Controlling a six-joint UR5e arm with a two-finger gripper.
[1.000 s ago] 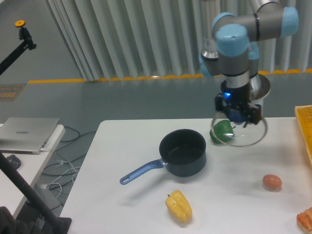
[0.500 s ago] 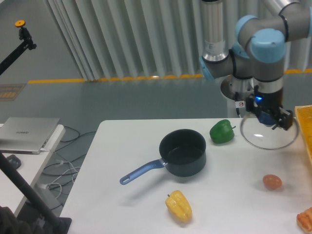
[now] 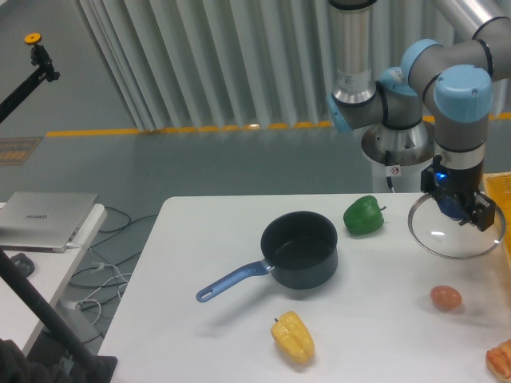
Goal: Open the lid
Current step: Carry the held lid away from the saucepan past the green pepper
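One yellow pepper (image 3: 292, 337) lies closest, near the front edge of the white worktop (image 3: 207, 335), and one orange-red item (image 3: 500, 358), cut off by the frame, sits at the front right corner. One brownish egg-shaped thing (image 3: 445, 298) rests further back toward the right edge. One dark saucepan (image 3: 300, 249) with a blue handle stands uncovered around the middle of the worktop, its handle pointing toward the front left. One green pepper (image 3: 363, 215) sits behind it, nearer the back edge. One lid (image 3: 457, 234), a clear glass disc with a thin metal rim, hangs over the right side of the worktop, well apart from the saucepan and tilted a little. It is directly beneath the gripper (image 3: 457, 206), whose two dark fingers are closed on the blue knob at the lid's centre, so the disc spreads out below the fingertips. One arm (image 3: 447, 88), grey with pale blue joints, comes down to the gripper from a base behind the back edge. A yellow-orange object (image 3: 501, 191) shows at the right edge of the worktop. Off the left edge, one closed laptop (image 3: 46, 219) lies on a lower side table with cables trailing beside it. Beyond the worktop is a grey floor with a yellow line (image 3: 192, 128) along a wall of pale vertical slats (image 3: 215, 64).
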